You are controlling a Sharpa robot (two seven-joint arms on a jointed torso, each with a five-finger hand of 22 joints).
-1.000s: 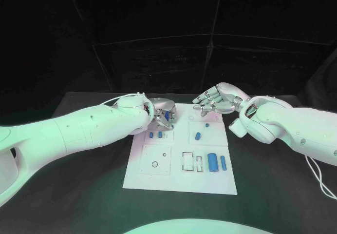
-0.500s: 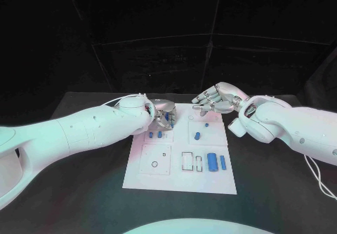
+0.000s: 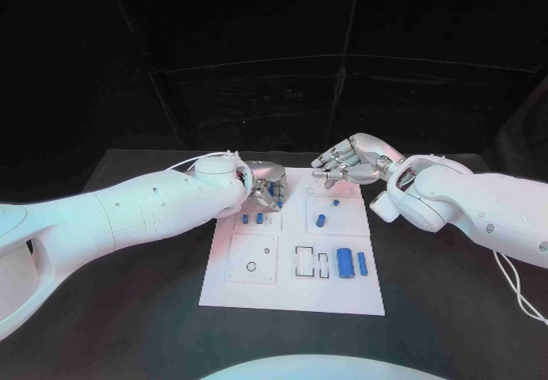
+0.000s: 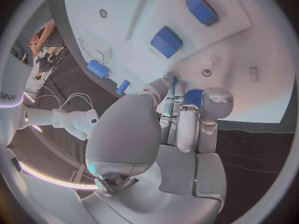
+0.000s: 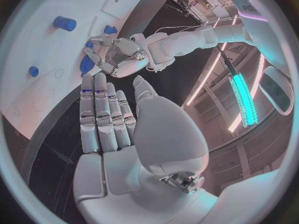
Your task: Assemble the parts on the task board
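The white task board (image 3: pixel 291 289) lies mid-table. My left hand (image 3: pixel 265 185) is curled down over the board's far left section. In the left wrist view its thumb and a finger pinch a small blue part (image 4: pixel 193 96) just above the board (image 4: pixel 249 45). Two small blue parts (image 3: pixel 251 218) lie just near of that hand. My right hand (image 3: pixel 352 165) hovers over the board's far right corner, fingers apart and holding nothing; the right wrist view shows its palm (image 5: pixel 118 129) bare. A large blue cylinder (image 3: pixel 345 260) and a thin blue part (image 3: pixel 363 264) lie on the board's right side.
Two more blue parts (image 3: pixel 322 220) (image 3: pixel 336 203) sit in the board's far right section. Outlined slots (image 3: pixel 305 261) and a small ring (image 3: pixel 266 252) mark its near half. Black table (image 3: pixel 457 317) surrounds the board, with a dark curtain behind.
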